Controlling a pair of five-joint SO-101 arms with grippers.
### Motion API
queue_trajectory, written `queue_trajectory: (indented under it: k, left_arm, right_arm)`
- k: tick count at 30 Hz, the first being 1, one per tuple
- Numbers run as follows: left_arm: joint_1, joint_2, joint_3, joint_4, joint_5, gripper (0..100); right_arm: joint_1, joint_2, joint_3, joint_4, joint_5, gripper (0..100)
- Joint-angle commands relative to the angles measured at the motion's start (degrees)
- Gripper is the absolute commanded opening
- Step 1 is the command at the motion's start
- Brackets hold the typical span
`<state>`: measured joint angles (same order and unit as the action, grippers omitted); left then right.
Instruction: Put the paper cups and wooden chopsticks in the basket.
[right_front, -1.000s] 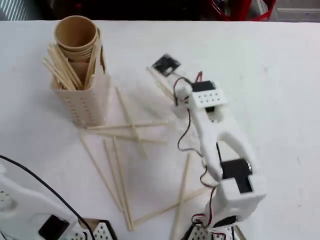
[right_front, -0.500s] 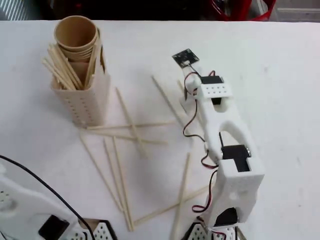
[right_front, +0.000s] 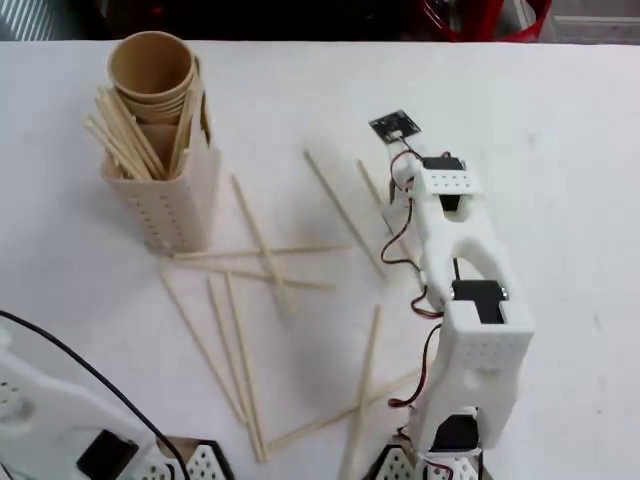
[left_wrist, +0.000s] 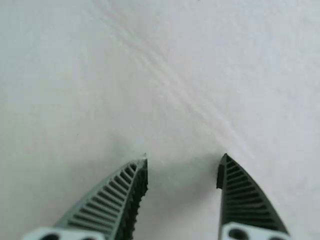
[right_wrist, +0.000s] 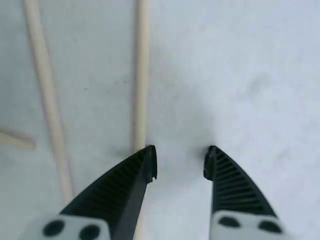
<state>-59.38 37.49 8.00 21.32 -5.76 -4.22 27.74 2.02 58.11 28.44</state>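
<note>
place: robotics test bench, lab or hobby room, cannot tell which | evidence: white-covered table (right_front: 560, 120); white printed arm (right_front: 470, 300) at 5 o'clock; its bare red and black wires (right_front: 430, 330); red frame (right_front: 480, 15) beyond the table at 1 o'clock

The basket (right_front: 165, 200) has a crowded mouth, packed with stacked paper cups (right_front: 152, 68) and upright chopsticks (right_front: 125, 135). From its foot, loose chopsticks (right_front: 255, 260) criss-cross the table (right_front: 560, 120) toward the right arm (right_front: 455, 250) — open passage lies behind the basket.

Paper cups (right_front: 152, 65) and chopsticks (right_front: 125, 140) in basket (right_front: 180, 215), loose chopsticks (right_front: 262, 245) across table (right_front: 560, 120), right arm (right_front: 450, 230) beside them
</note>
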Motion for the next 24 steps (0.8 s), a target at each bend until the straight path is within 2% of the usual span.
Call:
queue_trajectory:
  k: [1, 3, 9, 15, 18, 22, 24]
  left_arm:
    - [4.53, 4.88, -0.18, -0.79, 0.35, 24]
    - [4.53, 4.88, -0.18, -0.79, 0.35, 24]
    - [4.53, 4.88, -0.18, -0.97, 0.35, 24]
    - [4.53, 4.88, -0.18, -0.79, 0.35, 24]
    - [4.53, 4.88, -0.18, -0.79, 0.35, 24]
    - [4.53, 4.88, -0.18, -0.79, 0.35, 24]
    - [4.53, 4.88, -0.18, -0.79, 0.35, 24]
  right_arm:
    - [0.31, 0.66, -2.20, 0.04, 0.62, 6.9]
    - [0.84, -0.31, -2.37, 0.04, 0.09, 0.9]
    - [0.66, -5.58, -2.29, 4.70, 0.00, 3.1]
    - [0.57, -9.63, -2.11, 7.69, 0.44, 13.8]
    - [0.40, -9.45, -1.23, 7.34, 0.44, 13.8]
    - [-3.91, -9.45, 3.08, 7.34, 3.08, 13.8]
    - [-4.44, -8.92, 3.69, 6.11, 2.02, 13.8]
